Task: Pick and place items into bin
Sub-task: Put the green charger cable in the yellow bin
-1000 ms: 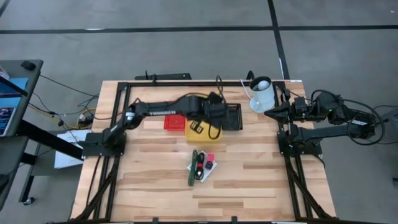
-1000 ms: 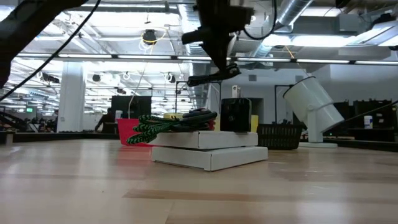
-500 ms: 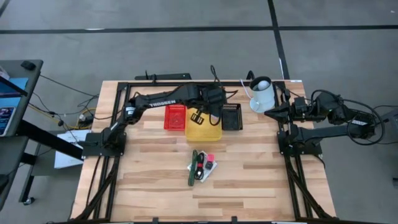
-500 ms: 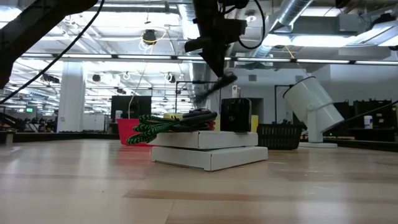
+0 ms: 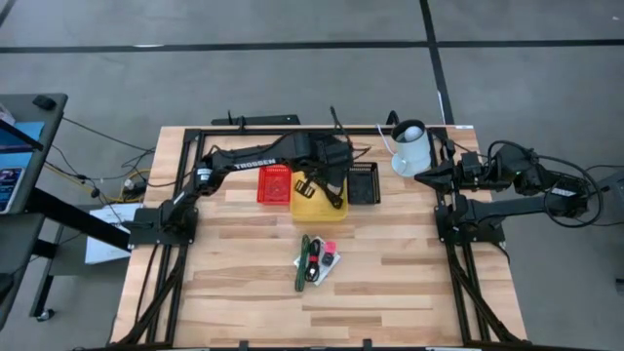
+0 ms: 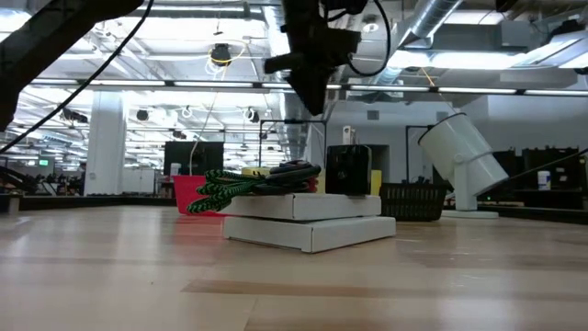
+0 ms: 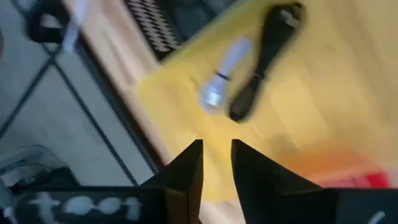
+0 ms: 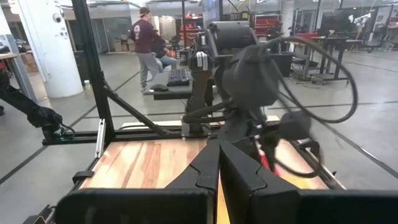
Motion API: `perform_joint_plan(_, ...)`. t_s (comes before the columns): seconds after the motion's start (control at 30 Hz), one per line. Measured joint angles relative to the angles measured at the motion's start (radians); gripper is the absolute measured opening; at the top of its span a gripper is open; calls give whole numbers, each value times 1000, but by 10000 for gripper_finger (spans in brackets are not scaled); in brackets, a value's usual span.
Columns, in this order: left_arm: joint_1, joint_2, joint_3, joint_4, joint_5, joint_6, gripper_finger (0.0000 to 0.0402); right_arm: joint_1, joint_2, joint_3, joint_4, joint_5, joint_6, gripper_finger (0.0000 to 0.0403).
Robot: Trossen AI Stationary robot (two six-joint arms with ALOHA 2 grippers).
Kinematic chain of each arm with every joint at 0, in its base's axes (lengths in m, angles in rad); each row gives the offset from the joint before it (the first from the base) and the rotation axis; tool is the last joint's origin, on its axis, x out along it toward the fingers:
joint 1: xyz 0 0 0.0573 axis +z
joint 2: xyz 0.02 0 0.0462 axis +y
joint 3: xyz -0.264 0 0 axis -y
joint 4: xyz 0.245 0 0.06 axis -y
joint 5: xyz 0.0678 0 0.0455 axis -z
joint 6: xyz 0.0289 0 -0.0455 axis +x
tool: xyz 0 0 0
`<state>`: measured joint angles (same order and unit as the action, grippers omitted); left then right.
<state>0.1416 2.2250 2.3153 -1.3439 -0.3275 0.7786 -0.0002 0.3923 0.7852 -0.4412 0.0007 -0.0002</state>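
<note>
My left gripper point(image 5: 310, 182) hangs over the yellow bin point(image 5: 330, 207), open and empty; in the left wrist view its fingers point(image 7: 216, 149) stand a little apart above the bin floor point(image 7: 336, 106). A dark cable point(image 7: 261, 68) and a small grey piece point(image 7: 222, 92) lie on that floor. On the table nearer me a white printed packet point(image 5: 320, 268) carries a green-and-black braided cord point(image 5: 305, 261), a pink-red piece point(image 5: 330, 247) and a small black block point(image 6: 349, 170). My right gripper point(image 5: 425, 175) waits shut at the table's right edge point(image 8: 219, 149).
A red bin point(image 5: 273, 183) stands left of the yellow bin and a black mesh bin point(image 5: 364, 182) right of it. A white cylinder-shaped device point(image 5: 410, 149) stands at the far right. A black frame rims the table. People stand in the room beyond.
My left arm has shifted a little toward the table's far edge, its gripper still over the yellow bin. The dark piece that it held a second ago has dropped from the fingers and no longer shows under the gripper in the low view.
</note>
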Motion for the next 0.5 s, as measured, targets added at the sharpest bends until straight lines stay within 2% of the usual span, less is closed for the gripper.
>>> perform_joint_plan(0.1, -19, 0, 0, -89, 6, -69, 82, 0, 0, 0, 0, 0, 0, 8)
perform_joint_plan(0.23, -46, 0, 0, -178, 52, -243, 84, 0, 0, 0, 0, 0, 0, 8)
perform_joint_plan(0.33, -57, 0, 0, -230, 163, -359, 84, 0, 0, 0, 0, 0, 0, 8)
perform_joint_plan(0.5, -58, 0, 0, -228, 362, -548, 84, 0, 0, 0, 0, 0, 0, 8)
